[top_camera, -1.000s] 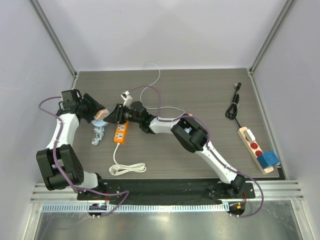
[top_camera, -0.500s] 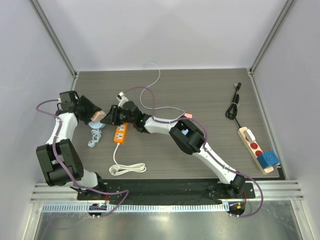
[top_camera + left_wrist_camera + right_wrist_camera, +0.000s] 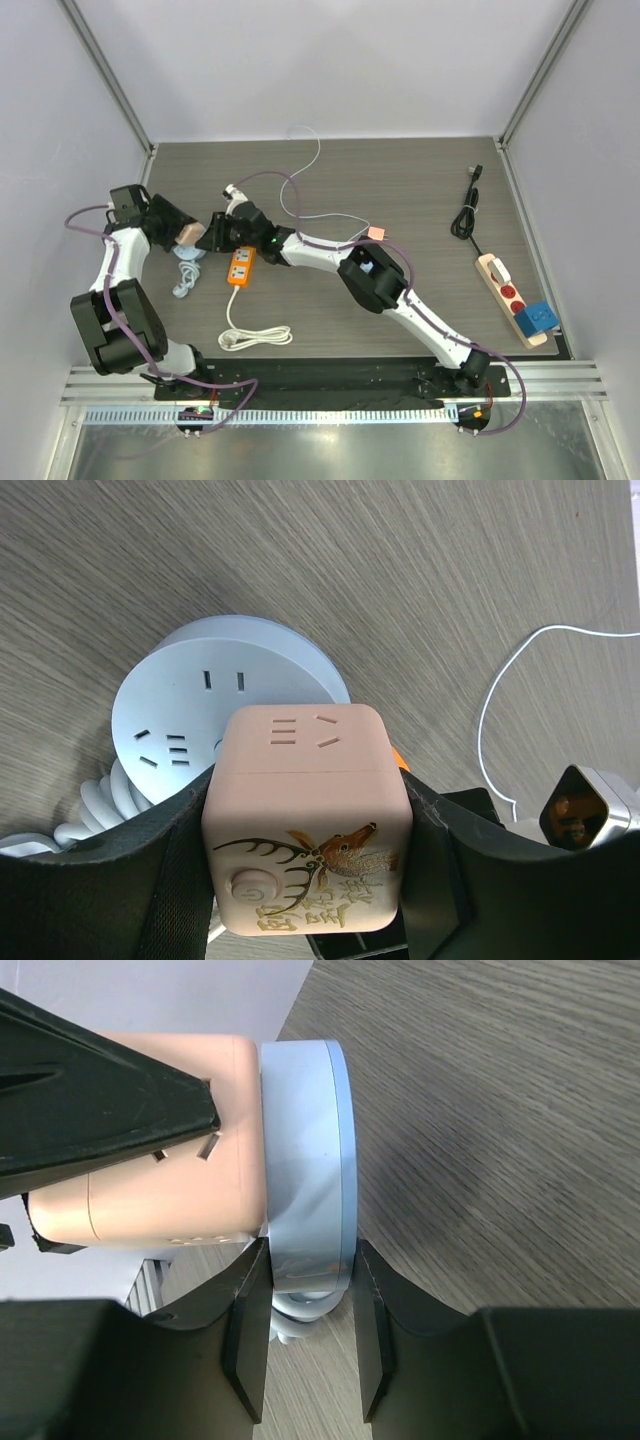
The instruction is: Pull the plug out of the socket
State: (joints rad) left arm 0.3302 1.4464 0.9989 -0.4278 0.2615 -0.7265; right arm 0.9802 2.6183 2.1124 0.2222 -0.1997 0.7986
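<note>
my left pincer [image 3: 185, 232] is clenched on the pink plastic cube [image 3: 305, 780], my right pincer [image 3: 308, 1280] on the round light-blue socket [image 3: 305, 1160], while the dark blue cube-shaped plug [image 3: 537, 317], likely rigid and light, sits far right of both in the long beige power strip [image 3: 500, 280], so i'd take it by its flat sides.

Both grippers stand further left.
The left gripper [image 3: 308, 815] with the pink cube [image 3: 300, 770] and the right gripper [image 3: 307, 1265] on the round light-blue socket [image 3: 300, 1150] move left together.

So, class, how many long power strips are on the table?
2: an orange strip left of centre, and a beige strip by the right edge carrying the dark blue plug. None appears hidden.
</note>
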